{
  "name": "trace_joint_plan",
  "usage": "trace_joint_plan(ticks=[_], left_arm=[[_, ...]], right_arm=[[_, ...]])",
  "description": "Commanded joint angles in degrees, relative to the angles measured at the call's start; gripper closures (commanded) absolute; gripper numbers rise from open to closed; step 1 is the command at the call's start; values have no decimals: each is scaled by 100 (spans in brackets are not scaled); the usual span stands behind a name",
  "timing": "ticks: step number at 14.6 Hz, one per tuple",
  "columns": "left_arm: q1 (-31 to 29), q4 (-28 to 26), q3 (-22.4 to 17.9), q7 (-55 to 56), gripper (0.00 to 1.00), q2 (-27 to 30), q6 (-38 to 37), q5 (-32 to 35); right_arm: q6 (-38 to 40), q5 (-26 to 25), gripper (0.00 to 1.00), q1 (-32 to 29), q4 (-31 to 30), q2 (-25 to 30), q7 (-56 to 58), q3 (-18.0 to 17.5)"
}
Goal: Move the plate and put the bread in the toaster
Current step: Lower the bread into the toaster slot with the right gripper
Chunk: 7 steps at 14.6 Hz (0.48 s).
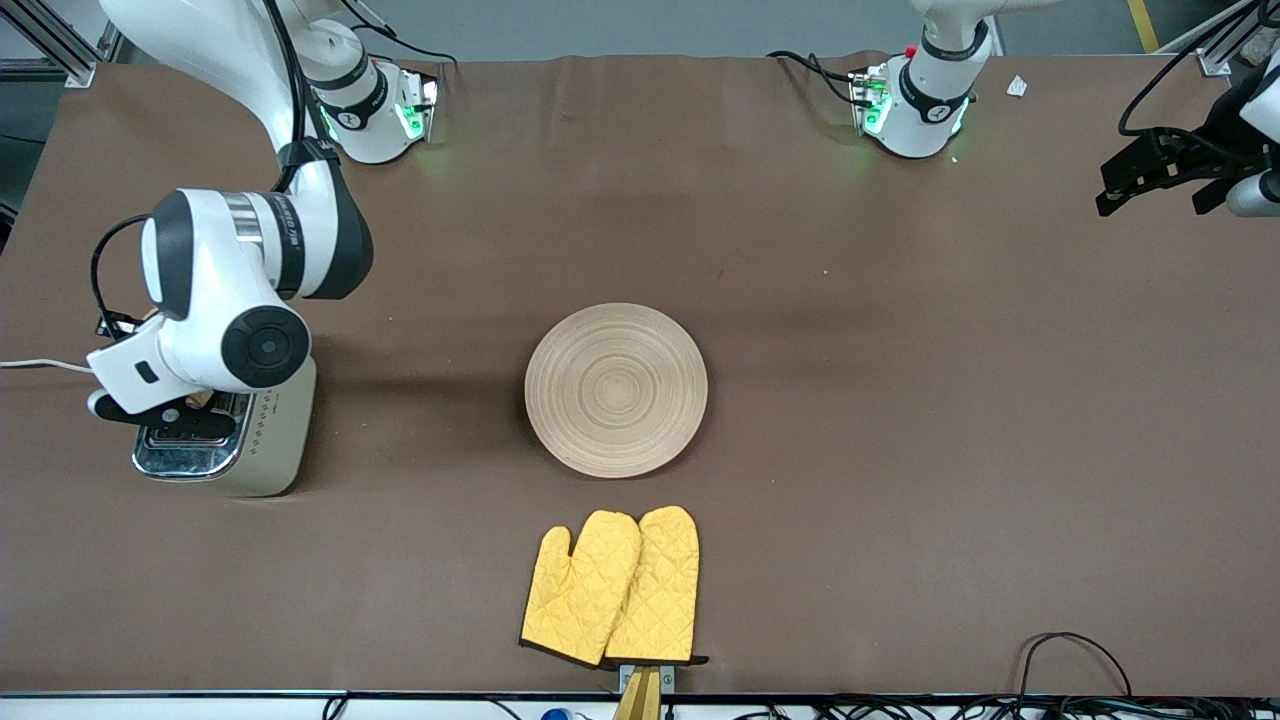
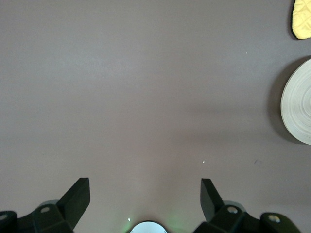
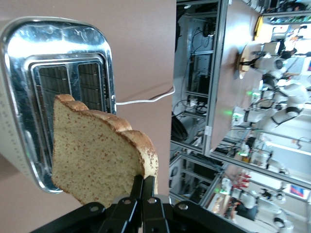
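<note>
The cream toaster (image 1: 262, 440) with a chrome top stands at the right arm's end of the table. My right gripper (image 1: 180, 412) hangs just over its slots, shut on the slice of brown speckled bread (image 3: 97, 155). In the right wrist view the gripper (image 3: 144, 183) pinches the bread's edge, and the bread hangs above the toaster (image 3: 58, 43) and its two open slots. In the front view only a sliver of bread (image 1: 201, 398) shows. The round wooden plate (image 1: 616, 390) lies bare at the table's middle. My left gripper (image 1: 1160, 180) waits open and empty in the air at the left arm's end.
A pair of yellow oven mitts (image 1: 612, 587) lies nearer the front camera than the plate. The toaster's white cord (image 1: 40, 365) runs off the table's end. The left wrist view shows bare table between its gripper's (image 2: 144, 194) fingers, plus the plate's edge (image 2: 299, 109) and a mitt tip (image 2: 302, 19).
</note>
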<state>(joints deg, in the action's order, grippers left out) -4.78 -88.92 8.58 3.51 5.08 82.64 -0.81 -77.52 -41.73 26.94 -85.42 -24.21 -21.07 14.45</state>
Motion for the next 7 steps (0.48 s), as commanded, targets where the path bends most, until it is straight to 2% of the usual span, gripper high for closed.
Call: trace_joint_plan(ticks=[1, 7], left_arm=[[4, 42, 29, 9, 0, -7, 24, 134], [-14, 42, 29, 9, 0, -7, 24, 134]], right_arm=[[-8, -414, 100, 4, -247, 57, 182, -56], [-158, -432, 100, -40, -248, -75, 244, -56]])
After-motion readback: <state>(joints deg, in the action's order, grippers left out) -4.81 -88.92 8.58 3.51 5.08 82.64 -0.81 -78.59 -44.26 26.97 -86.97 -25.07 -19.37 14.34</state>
